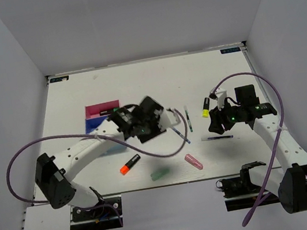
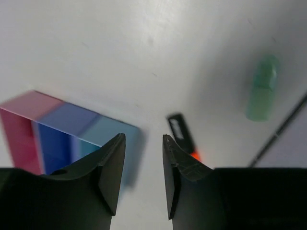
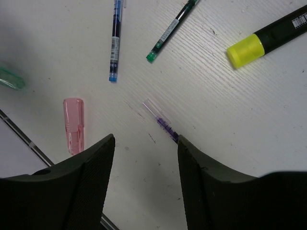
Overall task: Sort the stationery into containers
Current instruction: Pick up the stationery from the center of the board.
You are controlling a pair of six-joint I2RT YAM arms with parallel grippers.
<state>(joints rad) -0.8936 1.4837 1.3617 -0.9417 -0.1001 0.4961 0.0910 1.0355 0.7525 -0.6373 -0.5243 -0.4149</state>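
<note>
Both empty, left fingers [image 2: 109, 167] narrowly parted at edge of bins [image 2: 62, 129], right fingers [image 3: 93, 177] wider over purple pen [image 3: 160, 120]

Left arm [image 1: 83, 152] blocks the organizer [image 1: 91, 110] from above.

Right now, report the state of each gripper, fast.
Left gripper: open, holding nothing.
Right gripper: open, holding nothing.

The left arm [image 1: 83, 152] largely covers the organizer's [image 1: 95, 111] light-blue bin; close up, the organizer blurs. Beside it, a claw finger [image 2: 173, 182] half-hides the orange marker [image 2: 181, 130].
</note>
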